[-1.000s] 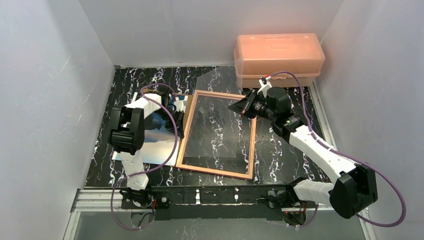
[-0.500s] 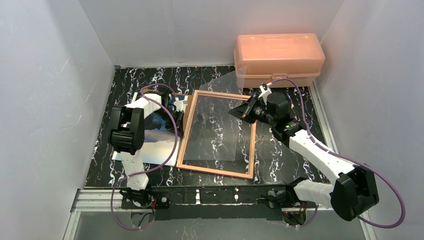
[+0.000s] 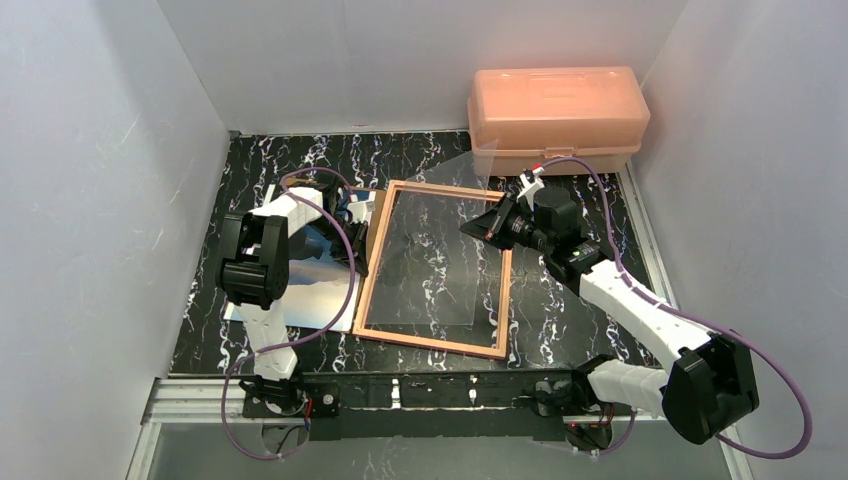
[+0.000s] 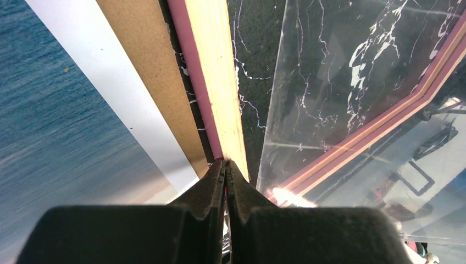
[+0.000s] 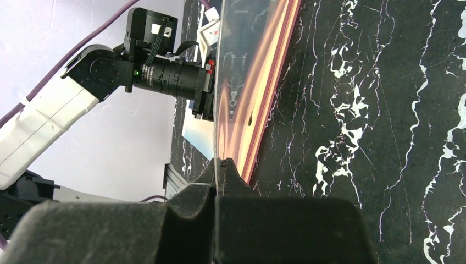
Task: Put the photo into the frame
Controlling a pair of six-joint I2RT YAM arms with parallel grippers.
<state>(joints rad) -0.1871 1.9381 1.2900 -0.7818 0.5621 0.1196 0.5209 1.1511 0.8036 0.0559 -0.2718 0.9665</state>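
My right fingers [image 5: 189,201] are clamped on one edge of the clear pane [image 3: 430,250]. They hold it tilted above the frame [image 3: 432,343], with the gripped right side raised and the left side low over the frame's opening. From the right wrist the pane is seen edge-on, rising straight out of the fingertips, and the frame's pink and tan rails are mirrored in it.

The frame lies flat in the middle of the black marbled bench [image 3: 280,165], with its tan wood-coloured back upward and a pink edge showing along the rail.

My left fingers [image 4: 206,192] are closed, tip against tip, and rest at the frame's left rail. Whether they pinch any of the rail I cannot tell.

The photo [image 4: 55,110] lies picture side up on the bench just left of the frame, outside it, partly under my left arm. Its blue print and white margin fill the left of my left wrist's view. A strip of brown backing board [image 4: 148,71] shows between that margin and the frame's rail.

A peach plastic box [image 3: 557,110] stands at the bench's far right corner, behind my right arm.
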